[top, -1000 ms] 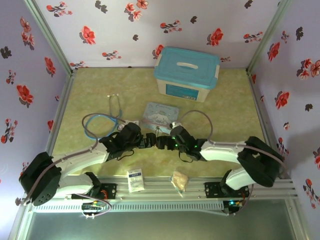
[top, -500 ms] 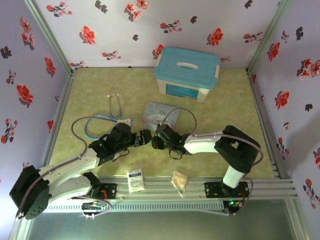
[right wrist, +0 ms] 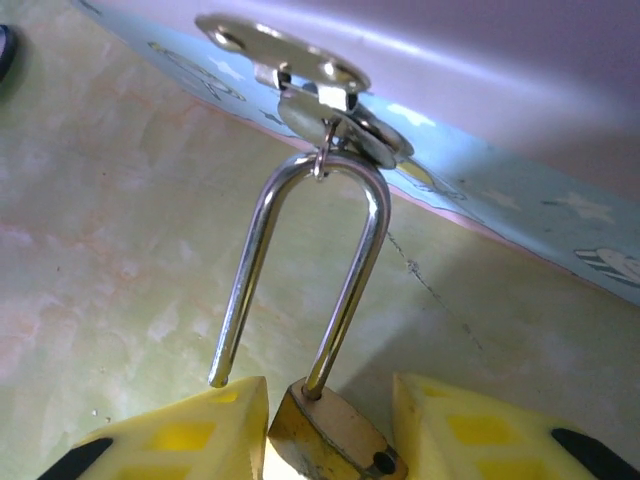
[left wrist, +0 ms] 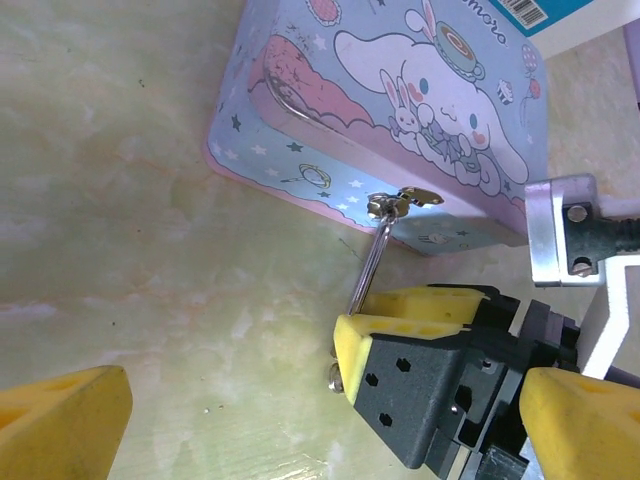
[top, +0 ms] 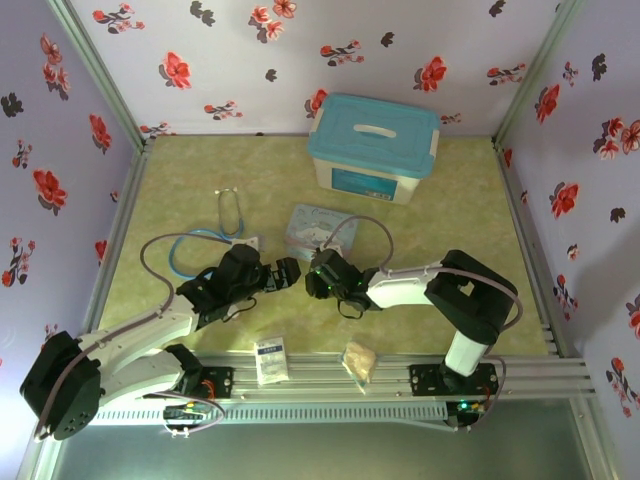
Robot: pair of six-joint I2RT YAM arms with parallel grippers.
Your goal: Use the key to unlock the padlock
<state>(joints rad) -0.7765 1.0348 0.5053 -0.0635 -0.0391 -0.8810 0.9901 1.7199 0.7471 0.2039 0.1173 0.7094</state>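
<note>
padlock [right wrist: 325,432] body is clamped in the right pincer [right wrist: 328,396], shackle [right wrist: 362,262] running away to the tin's [right wrist: 470,195] hasp [right wrist: 285,48]; left pincer [top: 288,272] gapes beside it.

Overhead view from behind, 2 wrist close-ups sharing the padlock [right wrist: 325,440]

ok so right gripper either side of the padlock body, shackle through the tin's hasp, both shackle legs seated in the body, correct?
No. Right wrist view: only one leg of the shackle sits in the padlock body; the other's end hangs free. The rest holds: right gripper either side of the body, shackle through the hasp.
</note>
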